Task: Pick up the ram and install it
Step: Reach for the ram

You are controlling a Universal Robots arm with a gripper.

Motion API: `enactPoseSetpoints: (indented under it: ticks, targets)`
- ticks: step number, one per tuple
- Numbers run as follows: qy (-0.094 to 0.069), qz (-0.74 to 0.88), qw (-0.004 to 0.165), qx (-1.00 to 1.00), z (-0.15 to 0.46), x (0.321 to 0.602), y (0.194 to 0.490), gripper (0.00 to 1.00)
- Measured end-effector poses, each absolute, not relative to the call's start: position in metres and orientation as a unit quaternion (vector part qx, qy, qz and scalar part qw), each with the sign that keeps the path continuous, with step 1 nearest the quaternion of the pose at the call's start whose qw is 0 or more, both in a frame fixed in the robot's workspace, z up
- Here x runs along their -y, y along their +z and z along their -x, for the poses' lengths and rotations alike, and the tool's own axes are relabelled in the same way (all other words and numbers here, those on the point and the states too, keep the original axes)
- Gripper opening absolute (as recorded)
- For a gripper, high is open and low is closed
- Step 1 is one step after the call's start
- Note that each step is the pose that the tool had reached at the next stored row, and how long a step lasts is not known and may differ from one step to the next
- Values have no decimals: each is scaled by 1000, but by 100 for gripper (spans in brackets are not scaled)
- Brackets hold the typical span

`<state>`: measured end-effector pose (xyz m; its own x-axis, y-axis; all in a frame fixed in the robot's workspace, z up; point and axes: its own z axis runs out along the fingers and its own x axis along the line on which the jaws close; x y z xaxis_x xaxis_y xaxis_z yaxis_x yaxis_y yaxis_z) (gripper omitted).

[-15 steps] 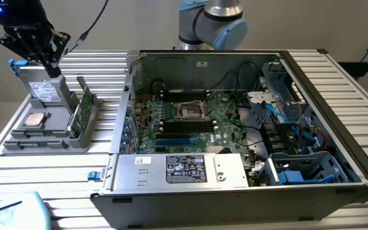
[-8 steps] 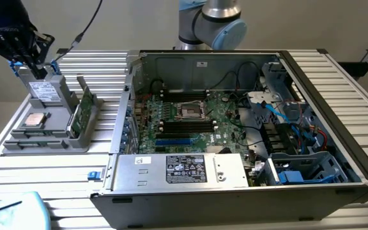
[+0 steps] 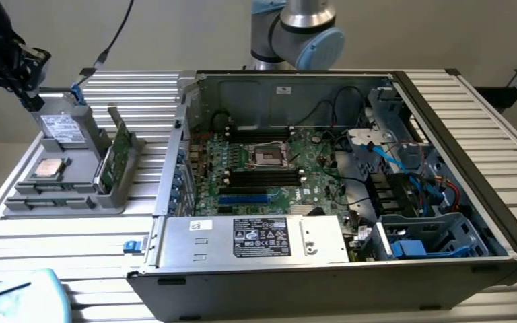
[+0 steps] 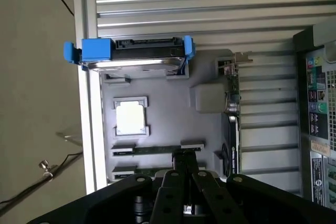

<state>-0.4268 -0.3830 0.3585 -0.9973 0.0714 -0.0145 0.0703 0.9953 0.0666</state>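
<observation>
- Gripper (image 4: 185, 156): black, fingers clenched together with nothing between them. It hangs over the grey parts tray (image 4: 168, 90), tips above one end of the ram; contact is unclear from this angle.
- Ram (image 4: 155, 149): thin dark-green stick, standing on its long edge in a long groove of the tray.
- Same tray: hard drive (image 4: 136, 59) in blue rails, processor (image 4: 130, 117), wider green card (image 4: 231, 95) standing on edge.
- Computer case (image 3: 240, 94): open, at the exterior view's right of the tray, motherboard (image 3: 277, 168) exposed.
</observation>
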Motion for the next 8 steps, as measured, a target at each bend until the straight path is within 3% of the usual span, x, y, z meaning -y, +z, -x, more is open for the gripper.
enactPoseSetpoints:
  ticks: [8]
  targets:
    - [34,-35,8,-999,428,383,358,11]
